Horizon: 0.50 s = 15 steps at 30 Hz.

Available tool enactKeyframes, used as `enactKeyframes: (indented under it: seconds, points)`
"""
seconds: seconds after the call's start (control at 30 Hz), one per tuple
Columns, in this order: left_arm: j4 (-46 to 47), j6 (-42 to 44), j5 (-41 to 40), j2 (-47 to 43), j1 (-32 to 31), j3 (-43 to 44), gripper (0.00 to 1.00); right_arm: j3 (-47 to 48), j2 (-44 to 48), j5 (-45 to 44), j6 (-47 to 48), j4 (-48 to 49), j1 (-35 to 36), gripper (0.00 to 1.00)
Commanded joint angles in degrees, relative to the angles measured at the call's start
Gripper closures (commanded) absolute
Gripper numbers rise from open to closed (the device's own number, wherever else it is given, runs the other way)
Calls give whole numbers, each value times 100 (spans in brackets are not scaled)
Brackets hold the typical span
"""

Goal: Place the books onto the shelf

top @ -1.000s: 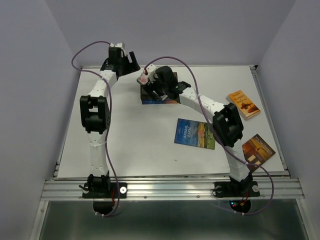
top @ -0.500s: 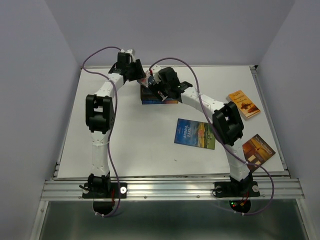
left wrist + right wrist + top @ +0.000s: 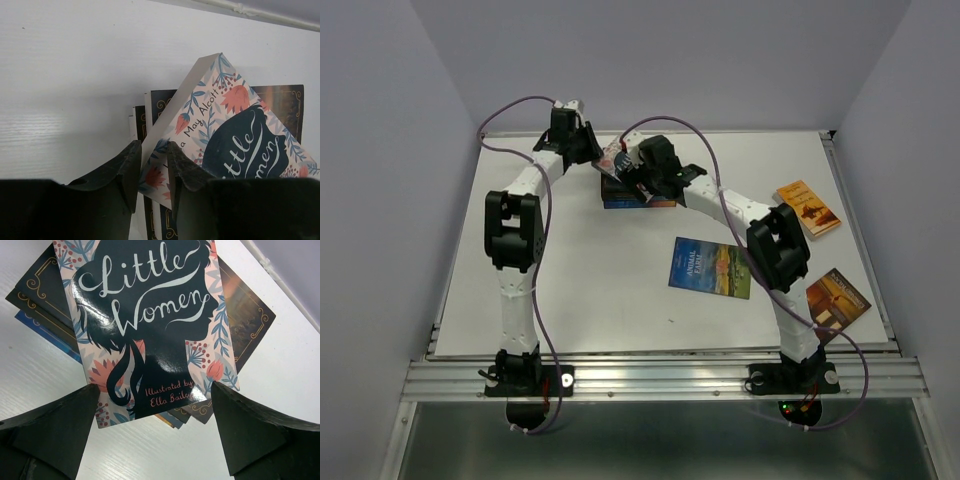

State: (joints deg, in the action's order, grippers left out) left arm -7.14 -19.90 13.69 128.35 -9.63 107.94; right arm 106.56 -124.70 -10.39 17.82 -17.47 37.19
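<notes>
While our left gripper [image 3: 150, 172] pinches the pink floral paperback [image 3: 145, 325] titled "Little Women", tilted over the dark book stack [image 3: 280, 105], our right gripper [image 3: 155, 435] gapes wide above that cover.

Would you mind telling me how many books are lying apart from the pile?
3: the blue-green book mid-table, the orange book far right, the brown book near right. The arms may hide more.

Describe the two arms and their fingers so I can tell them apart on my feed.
Both look alike: white link segments with chunky black joint housings, and a purple cable looping along each, the left arm and the right arm. Black bases are bolted to the aluminium rail. The left fingers and right fingers are matte black and wedge-shaped.
</notes>
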Motion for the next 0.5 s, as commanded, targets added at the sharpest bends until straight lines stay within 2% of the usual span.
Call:
enactKeyframes:
  seconds: [0.0, 0.3, 0.47]
  points:
    - [-332, 57, -271, -355, 5, -273, 64, -66, 262, 450, -121, -388, 34, 0]
    - [-262, -58, -315, -539, 5, -862, 67, -170, 561, 925, -244, -379, 34, 0]
    - [-227, -102, -367, -724, 5, -1073, 67, -163, 386, 197, -174, -388, 34, 0]
